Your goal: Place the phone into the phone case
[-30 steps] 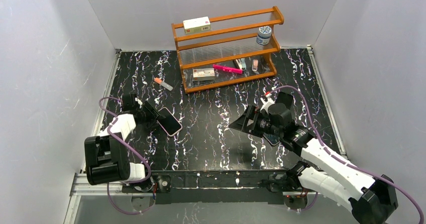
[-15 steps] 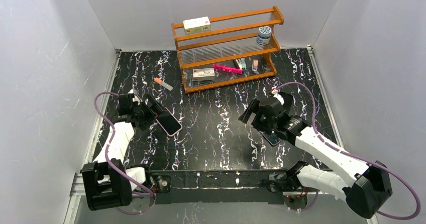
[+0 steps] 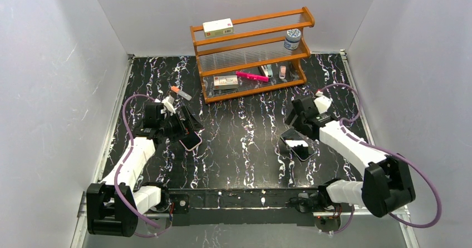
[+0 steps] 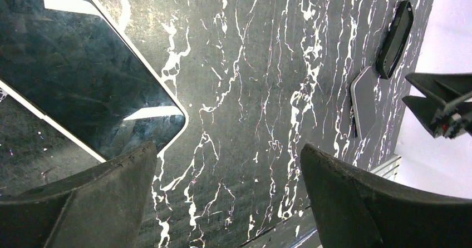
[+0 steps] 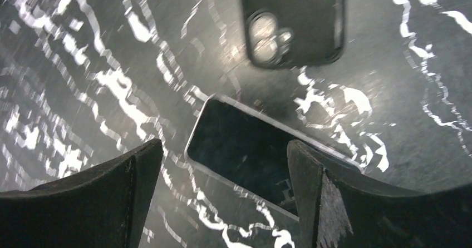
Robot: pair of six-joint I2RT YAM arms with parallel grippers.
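Observation:
The phone [image 5: 250,159], with a glossy dark screen and a pale rim, lies flat on the marbled table; it also shows right of centre from above [image 3: 295,142]. Beyond it lies the matte black phone case [image 5: 292,20], camera holes facing me; the left wrist sees the case [image 4: 395,39] far off, with the phone [image 4: 364,100] beside it. My right gripper [image 5: 224,148] hangs open over the phone's end, touching nothing, and from above the right gripper [image 3: 293,117] sits just behind it. My left gripper [image 3: 188,127] is open and empty.
A pink-rimmed slab [image 3: 191,141] lies under my left gripper [image 4: 228,150], its dark face [image 4: 83,70] filling that view's upper left. A wooden rack [image 3: 250,53] with boxes, a jar and a pink pen stands at the back. A small orange-tipped item [image 3: 181,92] lies left of the rack.
My left gripper has opened and shifted right and forward over the pink-rimmed slab. The right arm has swung back and to the right, uncovering the phone.

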